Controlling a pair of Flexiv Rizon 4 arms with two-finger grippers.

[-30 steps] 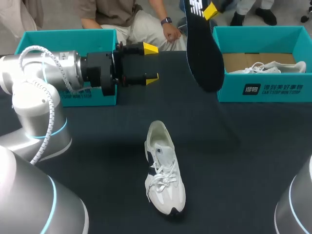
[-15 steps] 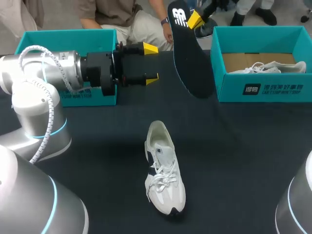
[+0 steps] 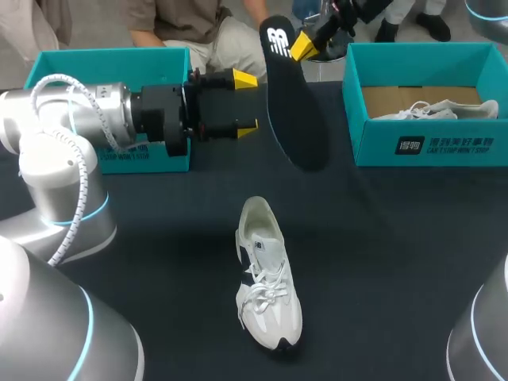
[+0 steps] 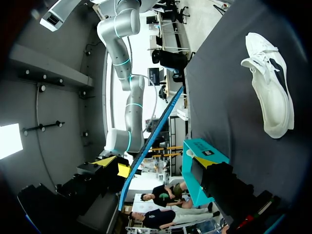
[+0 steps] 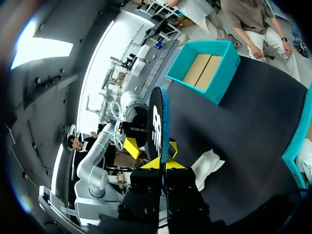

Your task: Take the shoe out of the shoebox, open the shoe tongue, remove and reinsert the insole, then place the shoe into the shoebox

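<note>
The white shoe (image 3: 266, 274) lies on the dark table, toe toward the front edge; it also shows as the shoe (image 4: 270, 92) and shoe (image 5: 207, 165). High above the far middle of the table, my right gripper (image 3: 303, 46) is shut on the heel end of the black insole (image 3: 290, 103), which hangs toe down. The wrist view shows that insole (image 5: 157, 122) edge-on between the right gripper (image 5: 160, 163) fingers. My left gripper (image 3: 244, 103) stands open and empty, level, just left of the insole. The insole (image 4: 151, 141) hangs just right of the left gripper (image 4: 156, 163).
A teal shoebox (image 3: 429, 143) at the far right holds a second white shoe (image 3: 432, 109) on cardboard. Another teal box (image 3: 111, 59) stands at the far left behind my left arm. Bare dark table surrounds the shoe.
My right gripper has carried the insole leftward, closer to the open left gripper. The left arm and the shoe have not moved.
</note>
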